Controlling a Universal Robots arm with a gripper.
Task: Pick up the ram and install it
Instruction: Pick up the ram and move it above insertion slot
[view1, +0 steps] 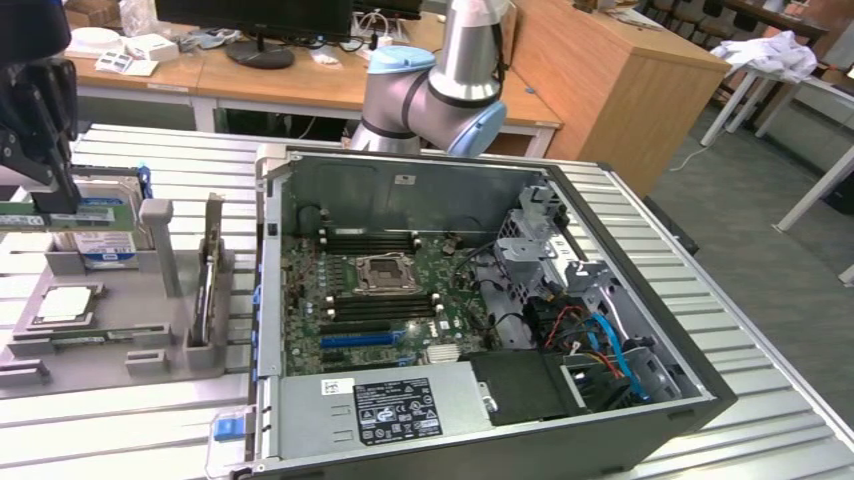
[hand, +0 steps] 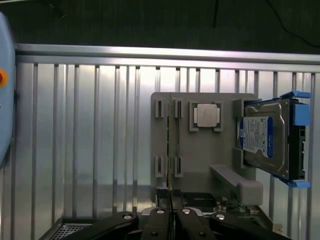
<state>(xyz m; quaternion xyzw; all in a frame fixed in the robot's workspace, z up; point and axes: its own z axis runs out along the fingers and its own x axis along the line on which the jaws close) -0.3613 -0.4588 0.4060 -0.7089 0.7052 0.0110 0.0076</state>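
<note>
I have my fingers clenched on the ram. They pinch its upper long edge about midway, so the stick hangs on edge below them with its length level. From the wrist it shows as a thin line straight beneath the fingers, in line with the paired slots of the grey tray under it. I judge it is raised above those slots, but I cannot tell whether its lower edge is fully clear of them. The drive stands just beyond the stick, and the CPU lies in the tray below and beside it. Neither touches my fingers. As I judge it, this step is the lift out of the tray. To do it well, the pull should run straight up along the slots with no twist, the stick should be held level so neither end catches, and the pinch should be firm enough that the thin board cannot swing. My fingers point straight down at the worktop with the wrist squared over the tray. The arm has its joints behind the open case. That puts my fingers well off to one side of the case, and the board inside it lies well apart from the ram.
</note>
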